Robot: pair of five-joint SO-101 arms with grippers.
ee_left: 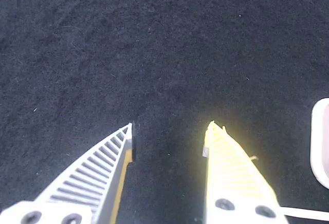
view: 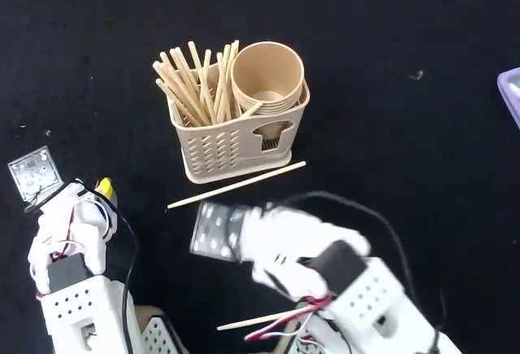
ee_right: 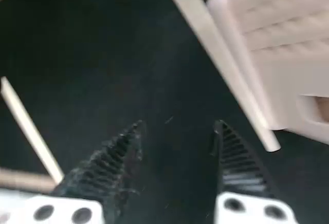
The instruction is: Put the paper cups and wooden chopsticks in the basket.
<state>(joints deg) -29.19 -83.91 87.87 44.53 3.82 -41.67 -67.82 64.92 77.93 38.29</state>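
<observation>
A beige basket (view: 236,147) with perforated walls stands upright near the middle of the black table (view: 406,167). Seen from the high view, its left part holds a bundle of wooden chopsticks (view: 191,82) standing on end and fanning out above the rim. Its right part holds paper cups (view: 268,74) nested one inside another, mouth up, with the top one rising over the rim. One stick from the bundle leans across against the cups. Whether a wall inside divides the two parts cannot be told.

Two sticks are still outside. A loose chopstick (view: 236,185) lies flat on the table just in front of the basket, slanting, its far end close to the basket's corner. A second chopstick (view: 256,320) lies near the table's front edge, partly under the right arm's wires.

The left gripper (ee_left: 169,126), with one white finger and one yellow, hangs over bare table well to the left of the basket. Its fingers are spread wide and nothing is between them.

The right gripper (ee_right: 177,126), with black fingers, hangs low over the table in front of the basket, with the loose chopstick and the basket's wall just ahead of its tips. It too is spread apart and holds nothing.

A purple object (view: 510,92) shows at the table's right edge
</observation>
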